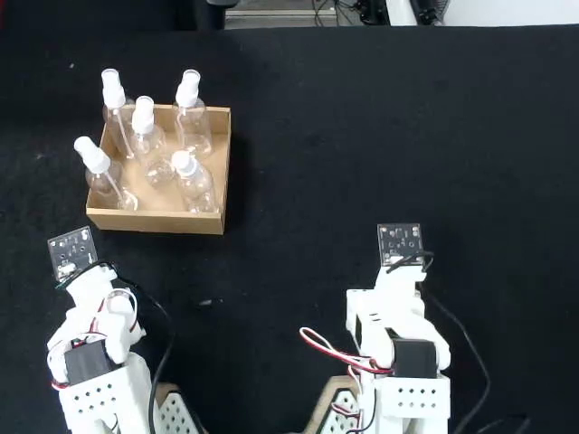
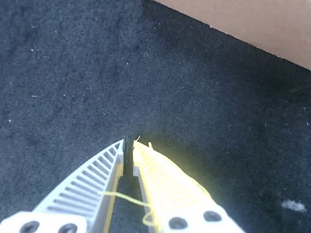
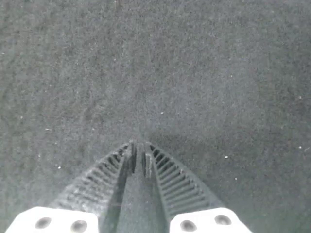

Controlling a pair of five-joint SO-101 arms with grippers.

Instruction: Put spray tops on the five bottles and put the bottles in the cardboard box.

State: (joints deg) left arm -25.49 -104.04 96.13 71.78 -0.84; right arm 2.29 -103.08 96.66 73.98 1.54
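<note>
1. Bottles (image 1: 149,140): five, clear plastic, all inside the cardboard box (image 1: 158,220). They are packed close, upright or leaning against one another; which ones touch cannot be told for certain.
2. Spray tops (image 1: 188,88): white, one on each bottle, five counted. All rise above the box rim. Whether each is fully screwed down cannot be told.
3. Cardboard box: shallow, open-topped, on the far left part of the bench (image 1: 362,136), just ahead of the left arm. One plain brown wall shows in the left wrist view (image 2: 252,19), apart from the fingertips.
4. Left end effector (image 2: 129,143): fingers together, nothing between them, held over bare black bench short of the box.
5. Right end effector (image 3: 138,144): fingers together, nothing held, over bare bench well apart from the box.
6. Arms: both folded low at the near edge. This looks like a resting pose that keeps them away from the packed box.
7. Status, by judgement: capping and boxing both appear done, and no bottle or top lies loose on the bench.
</note>
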